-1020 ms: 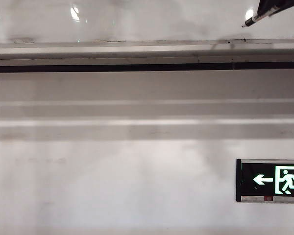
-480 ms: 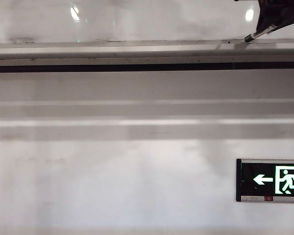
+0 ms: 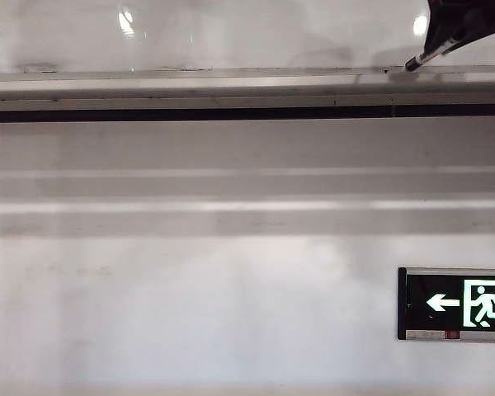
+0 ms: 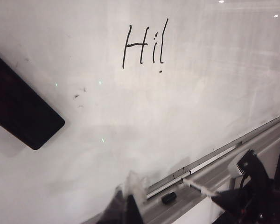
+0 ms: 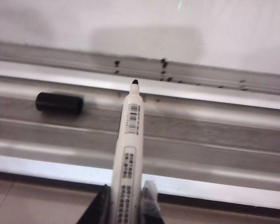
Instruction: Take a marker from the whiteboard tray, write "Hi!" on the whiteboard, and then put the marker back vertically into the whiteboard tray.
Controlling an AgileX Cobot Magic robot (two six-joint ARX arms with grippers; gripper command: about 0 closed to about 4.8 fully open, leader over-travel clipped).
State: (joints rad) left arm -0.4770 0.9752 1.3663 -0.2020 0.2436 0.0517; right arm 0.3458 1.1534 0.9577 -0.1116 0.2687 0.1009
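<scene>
Pinching the marker point(image 5: 129, 154) by its barrel, our right gripper point(image 5: 125, 205) hung over the whiteboard tray point(image 5: 214, 140), the bare tip just above the ledge, near the loose black cap point(image 5: 59, 102). Our left gripper point(image 4: 128, 205) waited beside the whiteboard point(image 4: 130, 116); its jaws were shut on nothing

I see the long silver-grey metal tray point(image 5: 186, 135) open along its channel except for 1 loose black cylindrical cap point(image 5: 59, 102) lying beside my uncapped white marker point(image 5: 129, 154); the rest is passable.
</scene>
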